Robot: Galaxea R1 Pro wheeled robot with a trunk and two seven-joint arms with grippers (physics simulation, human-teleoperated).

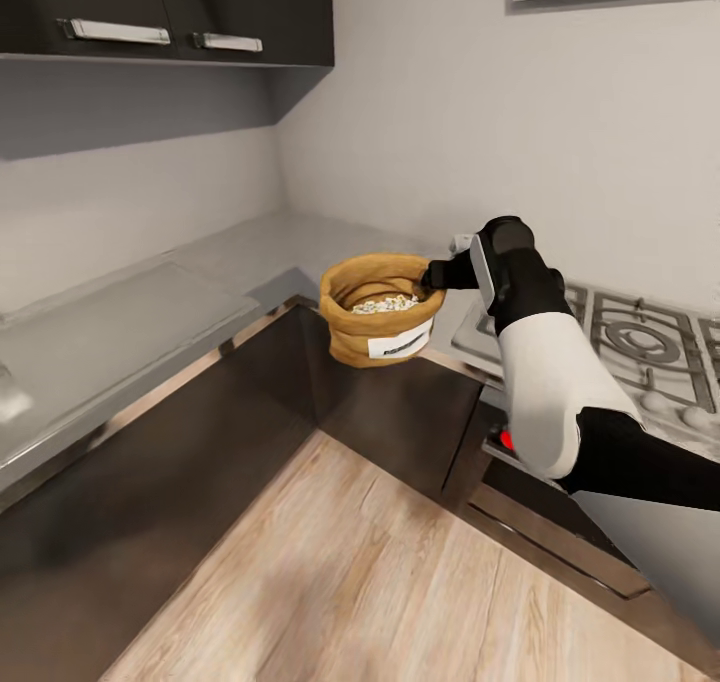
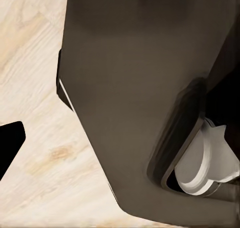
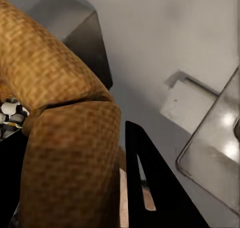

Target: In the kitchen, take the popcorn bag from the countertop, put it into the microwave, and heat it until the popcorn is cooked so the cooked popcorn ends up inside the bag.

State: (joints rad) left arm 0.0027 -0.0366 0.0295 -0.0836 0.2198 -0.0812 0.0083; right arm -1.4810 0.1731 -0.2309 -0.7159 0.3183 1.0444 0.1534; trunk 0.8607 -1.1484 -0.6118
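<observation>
The tan popcorn bag (image 1: pixel 381 312) hangs in the air just past the corner of the grey countertop (image 1: pixel 130 322), in front of the dark cabinets. Its white label faces me, and pale popcorn (image 1: pixel 385 304) lies heaped inside. My right gripper (image 1: pixel 438 274) is shut on the bag's rolled rim at its right side. In the right wrist view the woven sack (image 3: pixel 65 138) sits pinched beside a black finger (image 3: pixel 150 188), with kernels (image 3: pixel 10 112) at the edge. In the left wrist view one black fingertip (image 2: pixel 10 143) of my left gripper stands far off to the side, open over the floor. The microwave is out of view.
A steel gas hob (image 1: pixel 620 337) with grates lies right of the bag, behind my right forearm. Dark wall cabinets (image 1: pixel 170 12) hang at the upper left. Wood floor (image 1: pixel 370 582) fills the corner between the cabinet fronts. My own dark base (image 2: pixel 140 87) is below the left arm.
</observation>
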